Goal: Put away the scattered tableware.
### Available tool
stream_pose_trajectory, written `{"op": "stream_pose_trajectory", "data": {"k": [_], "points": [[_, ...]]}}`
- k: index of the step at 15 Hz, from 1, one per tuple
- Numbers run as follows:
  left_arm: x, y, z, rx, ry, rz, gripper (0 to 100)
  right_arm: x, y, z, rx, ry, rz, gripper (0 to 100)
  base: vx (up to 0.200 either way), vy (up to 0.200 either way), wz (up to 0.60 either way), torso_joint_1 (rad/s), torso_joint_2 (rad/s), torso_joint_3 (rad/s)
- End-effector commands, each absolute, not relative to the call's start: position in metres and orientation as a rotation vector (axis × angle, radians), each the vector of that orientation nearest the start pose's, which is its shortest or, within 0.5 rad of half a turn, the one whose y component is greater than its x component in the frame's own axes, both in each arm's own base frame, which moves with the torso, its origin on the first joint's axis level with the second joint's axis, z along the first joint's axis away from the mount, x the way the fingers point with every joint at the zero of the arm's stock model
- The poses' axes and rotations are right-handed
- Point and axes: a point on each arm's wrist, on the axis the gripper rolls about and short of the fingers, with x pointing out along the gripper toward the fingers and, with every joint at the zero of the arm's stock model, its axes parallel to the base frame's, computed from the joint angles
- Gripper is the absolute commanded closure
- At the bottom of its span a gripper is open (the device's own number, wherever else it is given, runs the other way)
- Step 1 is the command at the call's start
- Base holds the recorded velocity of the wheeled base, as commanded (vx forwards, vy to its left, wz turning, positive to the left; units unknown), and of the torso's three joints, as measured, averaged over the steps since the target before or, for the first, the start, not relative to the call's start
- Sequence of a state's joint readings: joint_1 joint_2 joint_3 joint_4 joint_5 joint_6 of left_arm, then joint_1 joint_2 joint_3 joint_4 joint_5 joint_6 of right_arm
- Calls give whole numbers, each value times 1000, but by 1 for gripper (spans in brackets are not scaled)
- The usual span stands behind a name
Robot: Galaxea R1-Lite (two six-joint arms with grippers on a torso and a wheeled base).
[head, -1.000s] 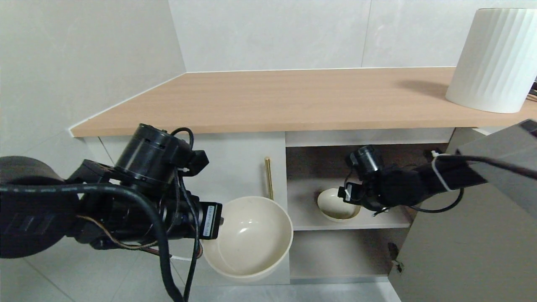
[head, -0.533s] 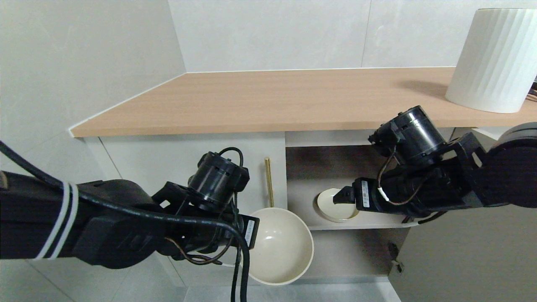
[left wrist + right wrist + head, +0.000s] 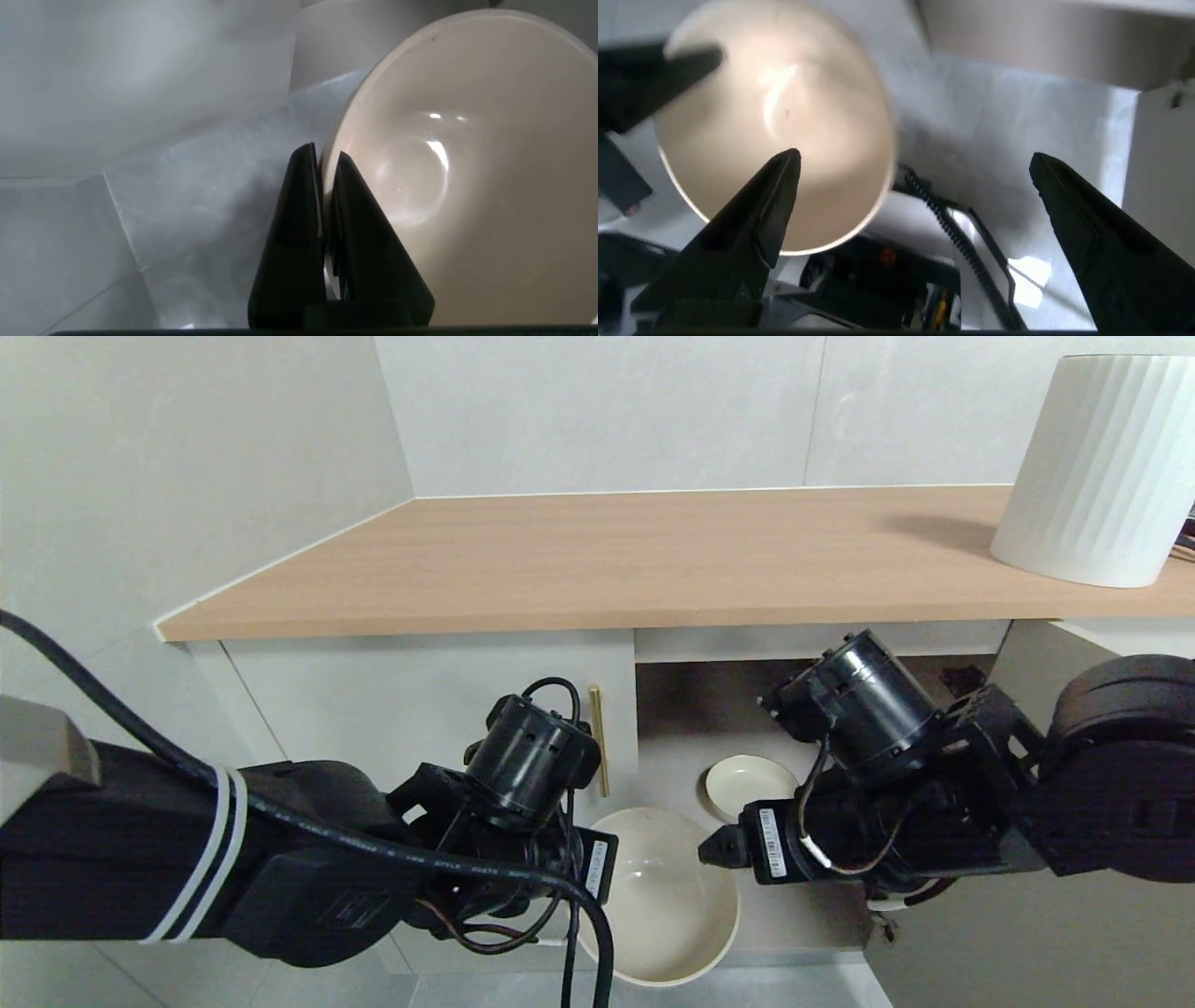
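A large cream bowl (image 3: 667, 896) hangs low in front of the open cabinet, and my left gripper (image 3: 597, 882) is shut on its rim. In the left wrist view the two fingers (image 3: 301, 187) pinch the rim of the bowl (image 3: 448, 177). My right gripper (image 3: 711, 851) stands open just beside the bowl's right rim, with nothing between its fingers. In the right wrist view the gripper (image 3: 915, 161) is spread wide, and the bowl (image 3: 775, 131) lies beyond one finger. A small cream bowl (image 3: 750, 787) rests on the cabinet shelf (image 3: 672, 756).
A wooden countertop (image 3: 597, 560) runs above the cabinet, with a tall white ribbed container (image 3: 1092, 467) at its right end. The left cabinet door (image 3: 420, 700) is closed and has a gold handle (image 3: 597, 737). The right door (image 3: 1027, 915) hangs open.
My left arm has carried the large bowl right and down toward the cabinet opening. My right gripper has pulled back from the small bowl on the shelf and moved up beside the large bowl.
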State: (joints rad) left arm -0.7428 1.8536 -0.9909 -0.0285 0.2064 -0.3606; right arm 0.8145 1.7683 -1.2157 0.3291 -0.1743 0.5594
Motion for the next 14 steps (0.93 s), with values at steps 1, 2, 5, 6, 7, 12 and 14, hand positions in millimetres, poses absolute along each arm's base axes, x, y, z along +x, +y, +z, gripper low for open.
{"op": "stream_pose_trajectory", "data": {"k": [1, 2, 5, 6, 7, 12, 14], "points": [[241, -216, 129, 37, 824, -355, 100, 225, 236, 166, 52, 971, 337, 0, 0, 0, 0, 0, 0, 0], [241, -215, 130, 36, 822, -355, 100, 226, 237, 162, 46, 979, 334, 0, 0, 0, 0, 0, 0, 0], [241, -216, 129, 36, 823, -355, 100, 231, 243, 154, 45, 981, 330, 0, 0, 0, 0, 0, 0, 0], [242, -215, 128, 37, 826, -353, 100, 233, 244, 153, 50, 977, 332, 100, 0, 0, 0, 0, 0, 0], [241, -216, 128, 38, 826, -354, 100, 233, 245, 152, 59, 977, 328, 100, 0, 0, 0, 0, 0, 0], [241, -216, 129, 35, 823, -354, 100, 236, 248, 147, 68, 976, 325, 100, 0, 0, 0, 0, 0, 0], [241, -216, 129, 36, 825, -354, 100, 236, 248, 149, 70, 972, 327, 100, 0, 0, 0, 0, 0, 0]]}}
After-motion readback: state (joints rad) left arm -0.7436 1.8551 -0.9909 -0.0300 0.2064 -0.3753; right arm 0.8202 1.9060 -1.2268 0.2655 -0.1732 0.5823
